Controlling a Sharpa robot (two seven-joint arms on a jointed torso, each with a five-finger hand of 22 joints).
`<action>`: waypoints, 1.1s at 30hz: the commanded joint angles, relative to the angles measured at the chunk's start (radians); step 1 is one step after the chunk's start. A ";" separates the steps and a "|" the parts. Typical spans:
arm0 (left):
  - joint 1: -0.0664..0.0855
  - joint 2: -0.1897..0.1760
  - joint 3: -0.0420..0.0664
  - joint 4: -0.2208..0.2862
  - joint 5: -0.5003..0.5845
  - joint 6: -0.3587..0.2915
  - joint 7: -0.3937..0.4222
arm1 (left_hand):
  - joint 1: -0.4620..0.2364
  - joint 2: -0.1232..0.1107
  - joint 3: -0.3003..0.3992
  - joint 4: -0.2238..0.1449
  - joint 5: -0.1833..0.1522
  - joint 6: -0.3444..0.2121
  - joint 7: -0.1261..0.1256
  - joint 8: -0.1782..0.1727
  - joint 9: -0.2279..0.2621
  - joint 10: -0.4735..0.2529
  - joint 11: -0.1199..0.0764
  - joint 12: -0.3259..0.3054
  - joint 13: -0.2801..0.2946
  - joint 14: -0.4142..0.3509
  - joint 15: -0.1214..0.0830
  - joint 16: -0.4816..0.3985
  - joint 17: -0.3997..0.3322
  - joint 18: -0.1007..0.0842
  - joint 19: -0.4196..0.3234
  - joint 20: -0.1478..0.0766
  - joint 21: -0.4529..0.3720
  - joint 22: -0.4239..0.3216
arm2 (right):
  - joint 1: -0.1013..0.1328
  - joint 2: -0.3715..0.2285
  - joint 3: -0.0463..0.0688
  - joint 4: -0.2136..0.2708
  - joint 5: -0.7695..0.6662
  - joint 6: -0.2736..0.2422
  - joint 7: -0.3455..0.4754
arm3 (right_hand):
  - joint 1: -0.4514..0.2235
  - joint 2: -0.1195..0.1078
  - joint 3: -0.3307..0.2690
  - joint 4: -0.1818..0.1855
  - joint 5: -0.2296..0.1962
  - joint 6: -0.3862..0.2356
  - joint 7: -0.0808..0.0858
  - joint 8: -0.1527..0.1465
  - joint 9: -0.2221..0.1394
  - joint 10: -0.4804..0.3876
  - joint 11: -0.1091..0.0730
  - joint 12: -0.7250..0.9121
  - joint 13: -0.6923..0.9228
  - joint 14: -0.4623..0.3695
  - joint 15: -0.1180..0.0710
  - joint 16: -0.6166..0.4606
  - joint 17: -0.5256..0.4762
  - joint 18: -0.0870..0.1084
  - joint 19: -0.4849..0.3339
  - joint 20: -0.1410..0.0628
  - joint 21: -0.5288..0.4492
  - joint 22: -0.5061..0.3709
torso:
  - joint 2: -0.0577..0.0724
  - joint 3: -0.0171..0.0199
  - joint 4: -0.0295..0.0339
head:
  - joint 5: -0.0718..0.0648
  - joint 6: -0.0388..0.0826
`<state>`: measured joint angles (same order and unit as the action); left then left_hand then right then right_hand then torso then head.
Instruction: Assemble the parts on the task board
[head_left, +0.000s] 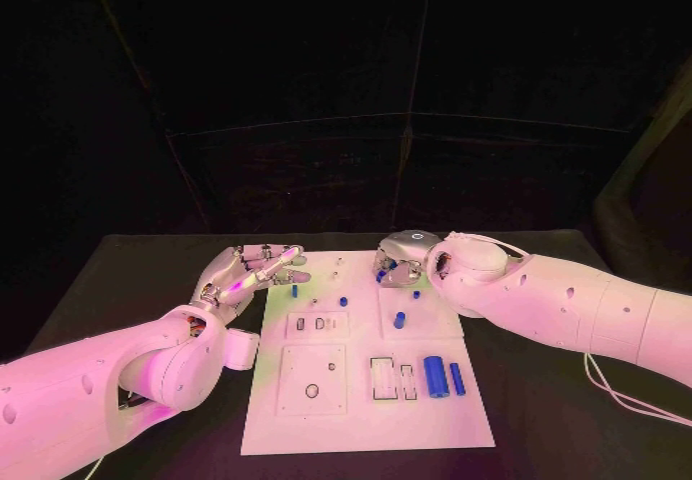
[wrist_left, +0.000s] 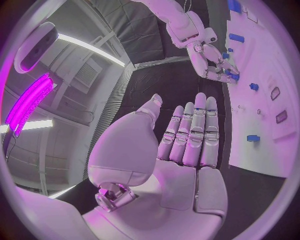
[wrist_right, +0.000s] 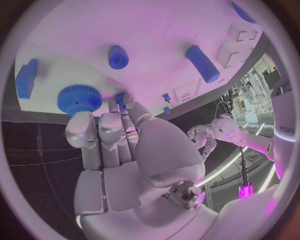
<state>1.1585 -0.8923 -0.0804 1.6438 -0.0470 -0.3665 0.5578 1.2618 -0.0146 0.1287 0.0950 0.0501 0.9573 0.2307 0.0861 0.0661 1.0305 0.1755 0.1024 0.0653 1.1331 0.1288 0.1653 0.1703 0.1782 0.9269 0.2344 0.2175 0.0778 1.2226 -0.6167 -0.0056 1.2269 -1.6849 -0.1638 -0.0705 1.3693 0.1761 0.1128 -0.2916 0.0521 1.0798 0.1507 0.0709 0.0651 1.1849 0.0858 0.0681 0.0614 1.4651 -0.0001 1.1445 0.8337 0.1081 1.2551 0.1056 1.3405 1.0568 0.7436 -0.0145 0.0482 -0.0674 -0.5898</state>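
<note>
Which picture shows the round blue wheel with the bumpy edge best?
The right wrist view: the blue wheel is large there, its ridged rim plain, beside the right hand and its fingers. In the head view that hand covers that spot on the white board. In the left wrist view I cannot pick it out.

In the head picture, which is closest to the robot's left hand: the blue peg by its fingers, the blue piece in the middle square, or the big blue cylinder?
From the left hand:
1. Peg, beside its fingertips.
2. Piece, board's middle, rightward.
3. Cylinder, near-right part.
</note>
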 joint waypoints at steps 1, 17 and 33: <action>0.002 -0.001 0.001 0.000 -0.006 0.016 0.000 | -0.007 0.004 -0.001 -0.007 0.000 -0.002 0.008 -0.006 -0.002 -0.003 0.005 -0.006 -0.001 -0.006 -0.001 -0.004 0.001 0.006 -0.001 0.006 -0.003 -0.002 | 0.001 -0.004 0.008 0.014 0.016 -0.118 0.025 | -0.005 -0.011 0.033 0.002 0.002 0.014 0.000 0.002 0.005 0.015 -0.003 0.000 0.003 0.017 -0.003 0.013 0.007 -0.008 0.003 0.001 0.010 0.010 | 0.000 0.0001 0.0007 | 0.002 0.005; 0.002 0.000 0.001 0.003 -0.006 0.024 -0.004 | -0.006 0.005 -0.001 -0.009 0.000 -0.003 0.008 -0.007 -0.002 -0.004 0.005 -0.007 -0.001 -0.006 -0.001 -0.005 0.002 0.006 0.000 0.007 -0.003 -0.002 | 0.003 0.090 0.025 -0.078 0.057 -0.219 0.031 | -0.057 -0.078 0.169 0.008 0.004 0.008 0.008 -0.007 0.002 0.003 0.003 -0.005 0.002 0.002 0.004 0.033 -0.001 -0.008 -0.008 0.008 0.028 0.027 | 0.005 -0.0023 0.0043 | 0.006 0.014; 0.008 0.002 0.001 0.004 -0.006 0.028 -0.009 | -0.006 0.006 -0.001 -0.010 0.000 -0.004 0.008 -0.007 -0.002 -0.005 0.005 -0.008 -0.001 -0.006 -0.001 -0.006 0.002 0.006 0.000 0.007 -0.004 -0.003 | 0.005 0.179 0.025 -0.155 0.043 -0.165 0.035 | -0.085 -0.103 0.222 0.017 0.006 -0.001 0.011 -0.007 0.002 -0.008 0.007 -0.005 0.002 0.000 0.008 0.043 0.000 -0.008 -0.009 0.012 0.034 0.033 | 0.014 -0.0061 0.0141 | 0.006 0.015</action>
<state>1.1636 -0.8912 -0.0803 1.6450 -0.0476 -0.3541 0.5476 1.2618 -0.0147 0.1286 0.0895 0.0501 0.9540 0.2339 0.0814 0.0655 1.0291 0.1770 0.0997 0.0656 1.1331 0.1288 0.1654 0.1709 0.1779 0.9269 0.2344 0.2175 0.0762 1.2246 -0.4397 0.0183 1.0734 -1.6386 -0.3416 -0.0431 1.2864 0.0785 0.3288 -0.2731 0.0591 1.0848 0.1611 0.0655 0.0657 1.1823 0.0911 0.0680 0.0627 1.4650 -0.0001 1.1825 0.8328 0.1084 1.2477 0.1128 1.3695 1.0886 0.7565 -0.0201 0.0614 -0.0630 -0.5730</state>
